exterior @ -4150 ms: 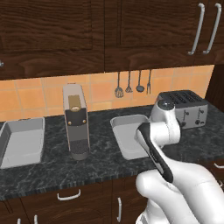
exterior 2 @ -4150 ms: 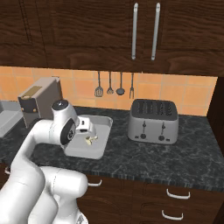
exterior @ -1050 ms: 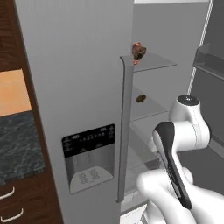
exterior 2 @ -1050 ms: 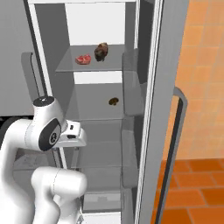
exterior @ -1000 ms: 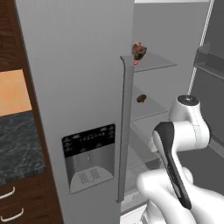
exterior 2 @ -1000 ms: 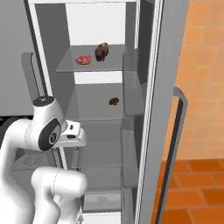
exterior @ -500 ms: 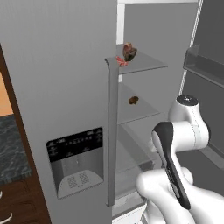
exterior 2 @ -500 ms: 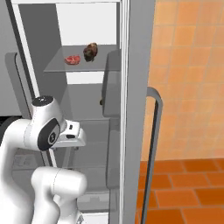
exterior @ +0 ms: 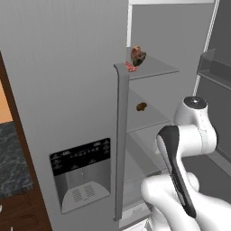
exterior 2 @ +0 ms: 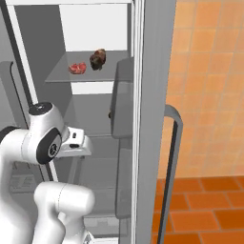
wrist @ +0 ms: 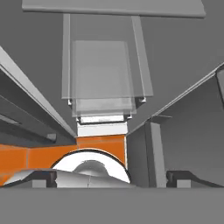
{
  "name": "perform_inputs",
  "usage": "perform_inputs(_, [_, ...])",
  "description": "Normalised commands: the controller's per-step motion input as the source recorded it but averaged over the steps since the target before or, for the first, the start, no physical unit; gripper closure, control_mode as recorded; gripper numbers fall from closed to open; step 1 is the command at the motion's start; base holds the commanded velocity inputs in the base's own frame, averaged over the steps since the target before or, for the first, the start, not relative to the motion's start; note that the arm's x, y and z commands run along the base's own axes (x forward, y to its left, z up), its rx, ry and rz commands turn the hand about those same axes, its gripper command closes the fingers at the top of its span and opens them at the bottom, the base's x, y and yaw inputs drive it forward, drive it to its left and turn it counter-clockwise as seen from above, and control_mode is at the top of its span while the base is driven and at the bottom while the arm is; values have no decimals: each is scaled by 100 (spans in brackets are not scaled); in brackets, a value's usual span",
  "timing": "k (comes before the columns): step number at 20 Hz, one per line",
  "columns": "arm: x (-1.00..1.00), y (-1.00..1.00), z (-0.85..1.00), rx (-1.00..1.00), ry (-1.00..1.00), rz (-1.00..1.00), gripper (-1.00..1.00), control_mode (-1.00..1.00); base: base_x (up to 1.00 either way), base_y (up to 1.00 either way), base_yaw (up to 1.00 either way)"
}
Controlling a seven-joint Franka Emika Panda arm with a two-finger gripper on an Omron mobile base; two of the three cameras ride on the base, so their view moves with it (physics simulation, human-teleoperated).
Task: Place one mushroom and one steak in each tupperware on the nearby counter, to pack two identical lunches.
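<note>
Up on the fridge's top glass shelf [exterior 2: 71,76], going left to right in the right base view, I see the steak [exterior 2: 77,68] at about ten o'clock and a mushroom [exterior 2: 98,58] touching or just beside it at eleven, with another mushroom [exterior: 141,106] one shelf lower. My gripper [wrist: 111,177] hangs low with its jaws spread wide and empty, looking down into the fridge bottom. To do this pick well I'd raise the hand between the closed left door's edge [exterior: 121,135] and the open right door [exterior 2: 155,119], then reach in level above the shelf lip, since that gap leaves little room for swinging.

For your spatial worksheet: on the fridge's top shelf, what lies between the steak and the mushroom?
Nothing: in the right base view the steak and mushroom sit side by side on bare top shelf.
</note>
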Motion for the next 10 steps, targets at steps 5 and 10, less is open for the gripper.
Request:
perform_inputs(5, [6, 7, 75, -4, -73, 4, -100, -100, 0, 0, 0])
perform_inputs(10, [35, 15, 77, 1, -64, 4, -100, -100, 0, 0, 0])
